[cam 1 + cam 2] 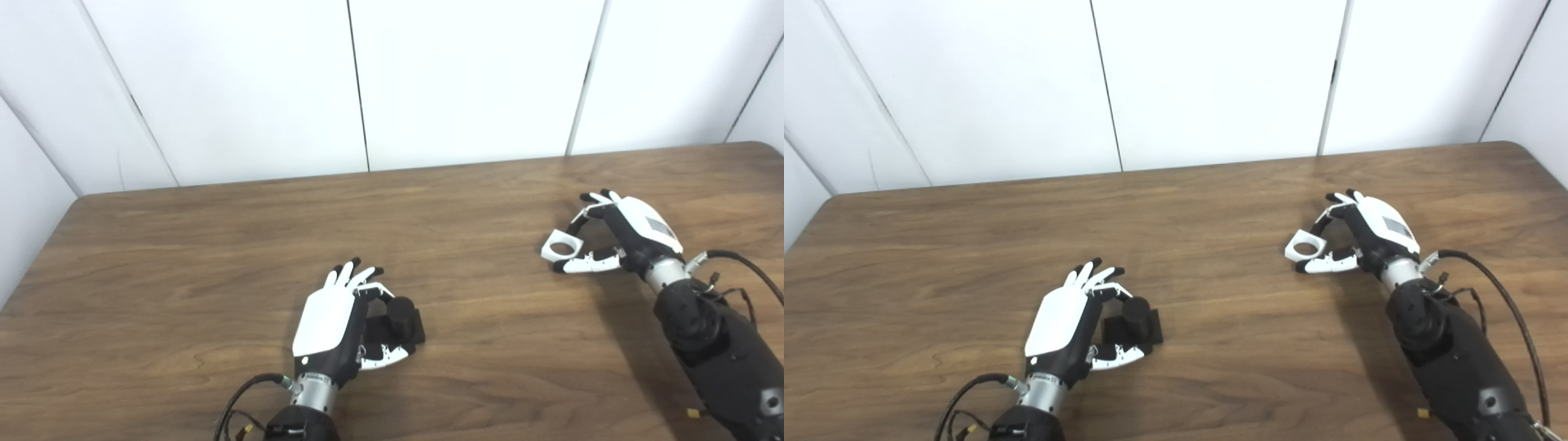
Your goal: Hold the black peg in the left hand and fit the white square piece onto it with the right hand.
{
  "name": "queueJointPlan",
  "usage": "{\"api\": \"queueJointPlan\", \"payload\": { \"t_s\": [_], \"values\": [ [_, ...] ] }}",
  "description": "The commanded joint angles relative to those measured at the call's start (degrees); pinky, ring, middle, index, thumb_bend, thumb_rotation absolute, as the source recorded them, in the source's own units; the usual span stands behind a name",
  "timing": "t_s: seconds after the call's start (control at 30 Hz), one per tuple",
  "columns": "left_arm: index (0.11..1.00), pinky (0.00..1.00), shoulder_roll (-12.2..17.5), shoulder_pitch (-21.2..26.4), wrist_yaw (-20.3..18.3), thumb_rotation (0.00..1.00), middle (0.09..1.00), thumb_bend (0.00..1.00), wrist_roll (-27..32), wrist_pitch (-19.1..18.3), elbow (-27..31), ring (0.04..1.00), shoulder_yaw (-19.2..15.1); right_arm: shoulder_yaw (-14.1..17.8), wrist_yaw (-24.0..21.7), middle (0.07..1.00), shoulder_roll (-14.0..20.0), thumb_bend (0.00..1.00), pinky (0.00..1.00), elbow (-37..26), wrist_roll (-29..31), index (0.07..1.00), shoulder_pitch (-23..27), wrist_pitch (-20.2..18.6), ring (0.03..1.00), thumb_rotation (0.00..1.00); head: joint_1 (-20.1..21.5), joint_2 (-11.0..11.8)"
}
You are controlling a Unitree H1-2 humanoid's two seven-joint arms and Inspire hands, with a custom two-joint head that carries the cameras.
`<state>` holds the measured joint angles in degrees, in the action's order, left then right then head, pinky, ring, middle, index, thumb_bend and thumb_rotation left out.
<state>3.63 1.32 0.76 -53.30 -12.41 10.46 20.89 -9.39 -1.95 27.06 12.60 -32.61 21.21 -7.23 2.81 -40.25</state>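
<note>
left hand (pixel 334 327) cupped around black peg (pixel 401 320) at table (pixel 184 257) 6 o'clock, right hand (pixel 603 236) pinching white square piece (pixel 561 246) at 3 o'clock, well apart; thin fingertip hold may let the piece tilt, jamming its hole on the peg.

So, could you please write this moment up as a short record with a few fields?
surface: wooden table, white panel wall behind
left hand: low at the table's near middle, fingers curled around the peg
peg: black, a round post on a square base, upright, seemingly resting on the table
right hand: at the table's right, fingers and thumb closed on the piece
piece: white square with a round hole, seemingly just above the table
peg and piece: far apart, not yet fitted
</note>
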Motion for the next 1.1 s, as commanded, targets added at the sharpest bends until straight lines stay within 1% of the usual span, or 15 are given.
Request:
{"api": "queueJointPlan", "payload": {
  "t_s": [0.0,0.23,0.53,0.7,0.83,1.0,1.07],
  "values": [
    [0.485,1.00,0.5,-0.1,-0.3,0.07,0.878,0.52,-1.3,-0.9,-0.7,0.984,0.1,-0.3,-0.4,0.916,0.4,0.52,1.00,0.4,-0.5,0.491,1.0,-0.2,1.000,0.16,-0.1,0.0],
    [0.485,1.00,0.4,0.0,-0.2,0.08,0.878,0.52,-1.1,-1.0,-0.8,0.984,0.0,-0.3,0.8,0.899,0.4,0.52,1.00,0.9,-0.7,0.489,0.9,1.4,0.984,0.16,-0.1,0.0],
    [0.484,1.00,0.4,0.1,0.0,0.08,0.875,0.52,-1.0,-1.0,-0.8,0.983,0.0,-0.3,0.3,0.902,0.7,0.52,1.00,0.3,-0.7,0.490,0.7,1.1,0.985,0.16,-0.3,0.0],
    [0.484,1.00,0.3,0.1,-0.2,0.07,0.877,0.52,-1.1,-1.3,-0.8,0.985,0.0,0.2,-0.6,0.913,1.0,0.52,1.00,-3.0,-0.4,0.491,0.1,0.6,0.999,0.16,-0.2,0.1],
    [0.484,1.00,0.3,0.3,0.2,0.07,0.876,0.52,-0.9,-0.8,-1.1,0.981,0.0,1.0,-2.2,0.913,0.9,0.52,1.00,-7.7,0.7,0.491,-0.4,-0.2,1.000,0.16,-0.5,0.0],
    [0.485,1.00,0.3,0.4,-0.2,0.08,0.878,0.52,-1.3,-1.3,-1.2,0.985,0.1,1.2,-4.7,0.909,0.5,0.52,1.00,-14.0,0.4,0.491,-0.9,-2.5,0.992,0.16,-0.5,0.1],
    [0.485,1.00,0.2,0.3,0.0,0.07,0.876,0.52,-1.2,-1.2,-1.3,0.983,0.1,1.0,-6.5,0.907,0.4,0.52,0.99,-17.6,0.0,0.491,-1.2,-4.4,0.989,0.16,-0.5,0.1]
  ]
}}
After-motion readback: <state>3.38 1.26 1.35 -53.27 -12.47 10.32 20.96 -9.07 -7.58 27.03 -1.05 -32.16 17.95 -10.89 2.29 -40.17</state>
